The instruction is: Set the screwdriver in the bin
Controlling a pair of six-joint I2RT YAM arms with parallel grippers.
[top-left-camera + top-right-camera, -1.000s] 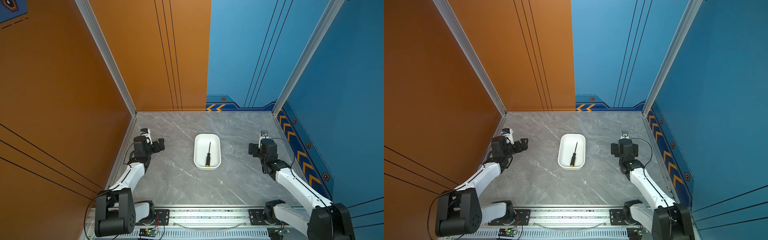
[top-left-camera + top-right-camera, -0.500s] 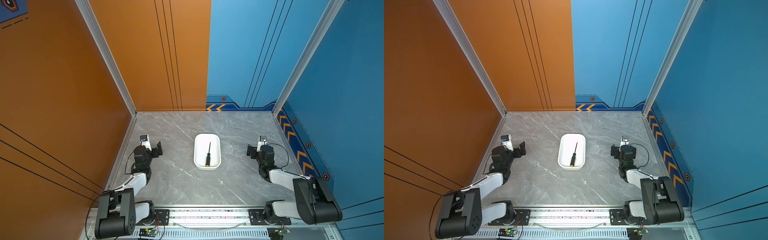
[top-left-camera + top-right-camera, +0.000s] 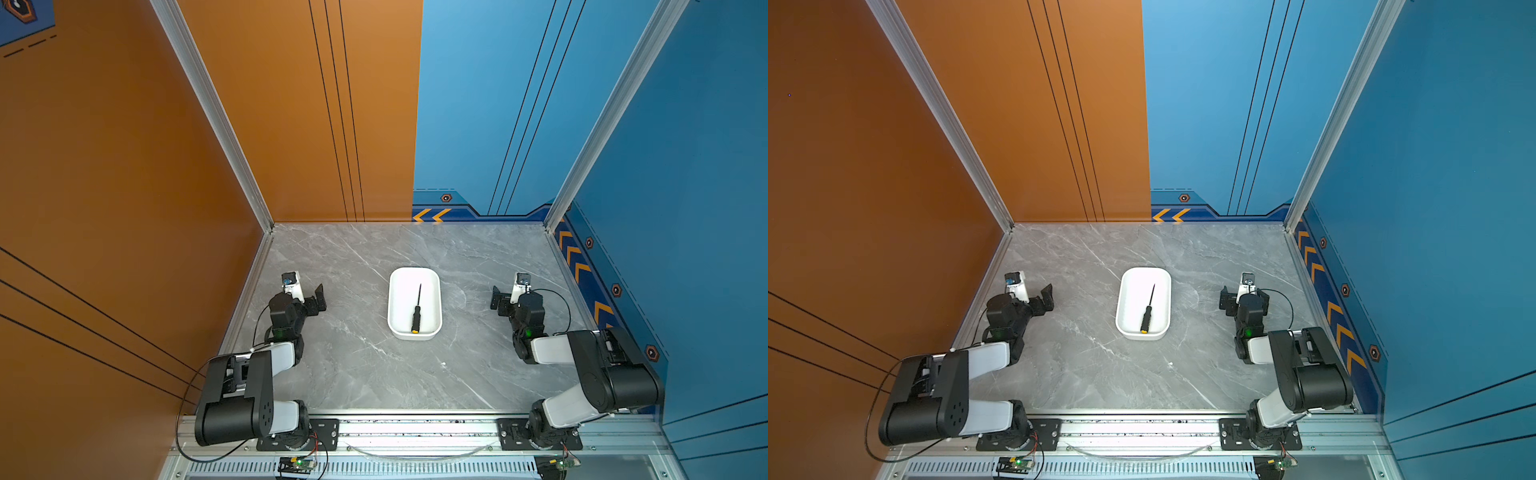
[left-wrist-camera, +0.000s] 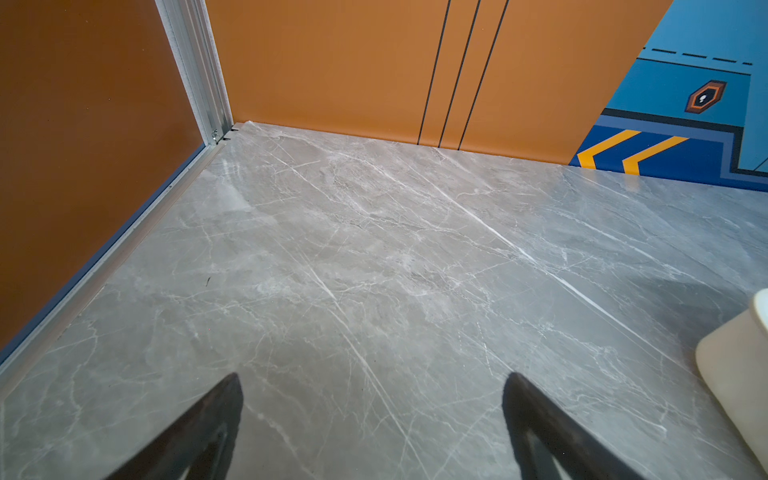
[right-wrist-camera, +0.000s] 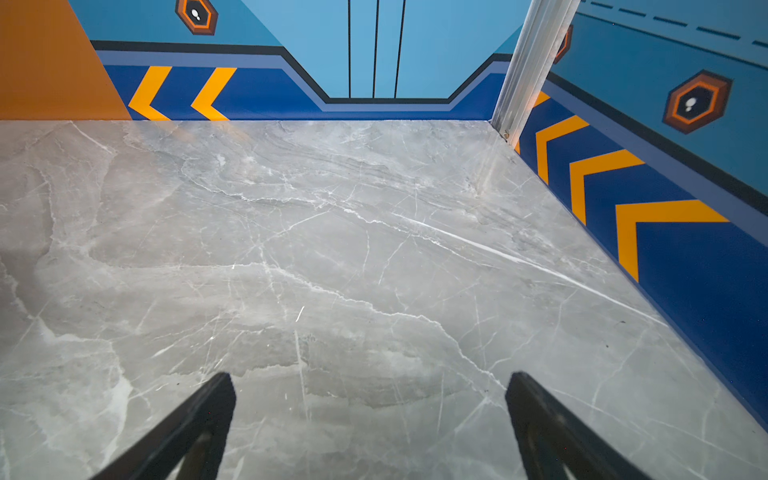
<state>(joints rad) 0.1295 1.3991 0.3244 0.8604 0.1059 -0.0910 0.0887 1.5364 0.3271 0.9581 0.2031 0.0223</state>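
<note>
You have the screwdriver (image 3: 416,309) lying flat inside the bin (image 3: 395,328), in both top views: yellow cap toward the near end, thin shaft pointing to the far end, tilted slightly off the bin's long axis. The bin sits about mid-table on the grey marble table (image 3: 374,374), its long sides running near to far. Your left gripper (image 3: 316,297) is parked well left of the bin, folded back low over the table, and its fingers (image 4: 216,419) stand wide apart with only bare marble between them in the left wrist view. A corner of the bin (image 4: 731,374) just shows at the edge of that view. Your right gripper (image 3: 500,300) is parked well right of the bin, likewise folded back; its fingers (image 5: 540,419) are spread wide, nothing between them but table. Neither gripper touches the bin or the screwdriver. Orange wall (image 3: 124,166) on the left and far-left, blue wall (image 3: 685,166) on the right and far-right.
</note>
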